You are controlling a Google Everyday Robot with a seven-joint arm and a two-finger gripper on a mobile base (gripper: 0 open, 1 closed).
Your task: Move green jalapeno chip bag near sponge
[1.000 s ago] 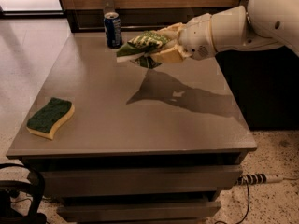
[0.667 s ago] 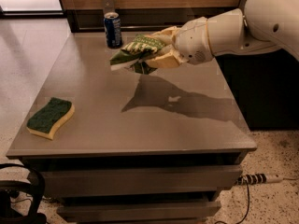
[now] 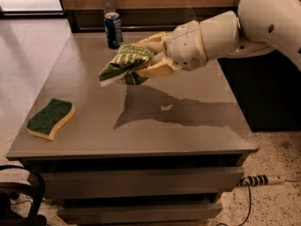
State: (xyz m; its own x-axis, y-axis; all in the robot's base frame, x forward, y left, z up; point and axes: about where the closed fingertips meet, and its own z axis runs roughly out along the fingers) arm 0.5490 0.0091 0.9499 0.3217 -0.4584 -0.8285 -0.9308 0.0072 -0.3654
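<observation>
Tool (image 3: 142,60) above table (image 3: 197,126) grips green jalapeno chip bag (image 3: 118,65).

So the table (image 3: 188,126) is a flat grey-brown top with drawer fronts below it, and only two things actually sit on it: a sponge (image 3: 50,118), green side up, lying down by the front left corner, and a blue soda can (image 3: 113,29) standing upright way back at the far edge, well apart from the sponge. The gripper (image 3: 138,60) hangs over the back-middle of the top, pinching a green chip bag (image 3: 123,61) clear off the surface, with its shadow across the table's middle.
</observation>
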